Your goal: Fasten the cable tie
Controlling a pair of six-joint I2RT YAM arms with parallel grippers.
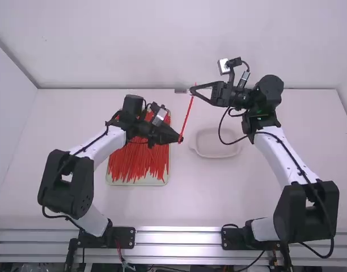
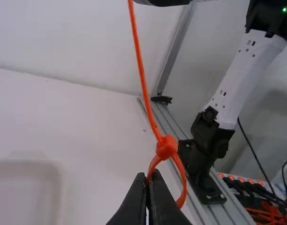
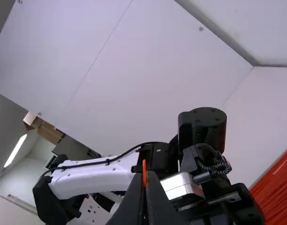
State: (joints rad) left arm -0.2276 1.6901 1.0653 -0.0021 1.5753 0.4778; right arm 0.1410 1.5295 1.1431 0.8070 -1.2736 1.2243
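Cable tie point(image 1: 187, 113) hung in the air above the counter point(image 1: 219, 187), stretched taut between both claws and slanting from the left claw up to the right one; no part of it touched the surface.

Left claw point(image 2: 147, 176) was fully closed, pinching the small loop just below the tie's head point(image 2: 167, 147); the strap ran from the head away toward the right arm.

Right claw point(image 3: 144, 178) was likewise pressed shut on the strap's far end; I could see only a thin orange sliver of it between the fingers.

The loop was too small to make out from the high view; in the left wrist view the strap's upper part ran off the frame edge.

Tray point(image 1: 109, 180) of spare ties point(image 1: 139, 161) lay under the left arm, its far end hidden by the wrist; white dish point(image 1: 197, 148) sat just beside it, to the right of the tie.
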